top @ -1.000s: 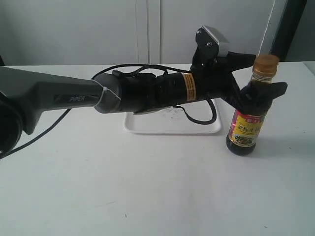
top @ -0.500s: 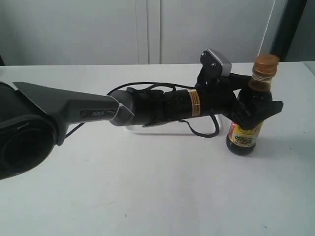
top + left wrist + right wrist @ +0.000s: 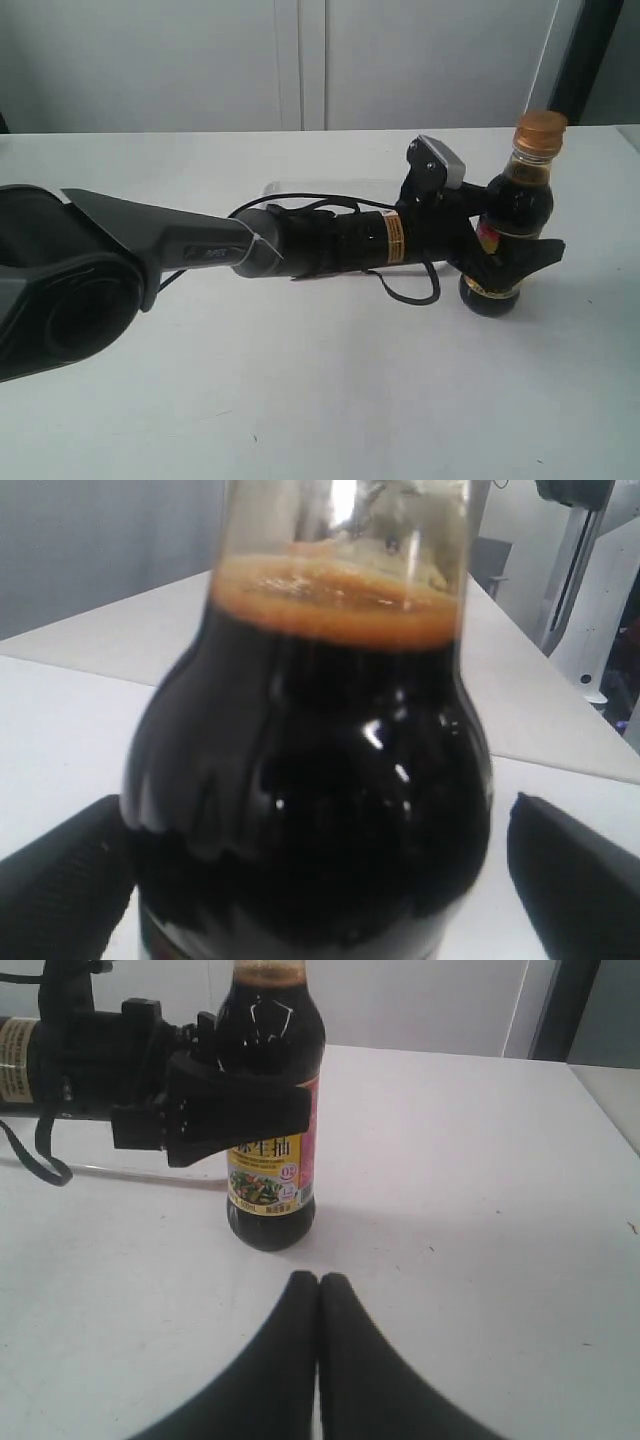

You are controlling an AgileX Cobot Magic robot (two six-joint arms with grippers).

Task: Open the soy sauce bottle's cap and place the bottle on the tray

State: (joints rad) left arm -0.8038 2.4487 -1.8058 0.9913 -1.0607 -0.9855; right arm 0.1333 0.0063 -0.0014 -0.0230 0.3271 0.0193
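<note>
The soy sauce bottle (image 3: pixel 515 195) stands upright on the white table at the right, its golden-tan cap (image 3: pixel 541 128) closed on the neck. My left gripper (image 3: pixel 510 262) reaches across from the left and straddles the bottle at label height. It is open: in the left wrist view the bottle (image 3: pixel 310 780) fills the space between the fingers, with a gap beside one finger (image 3: pixel 570 880). The right gripper (image 3: pixel 318 1278) is shut and empty, low over the table well short of the bottle (image 3: pixel 275 1175). The tray (image 3: pixel 300 187) lies behind the left arm, mostly hidden.
The left arm's black forearm (image 3: pixel 330 240) and its looped cable (image 3: pixel 410 292) stretch over the middle of the table, above the tray. The tray's near rim (image 3: pixel 130 1172) shows beside the bottle in the right wrist view. White cabinet doors stand behind the table.
The left arm has dropped lower and its open gripper has slid down the bottle from the shoulder to label height. The bottle has stayed in place, upright.
</note>
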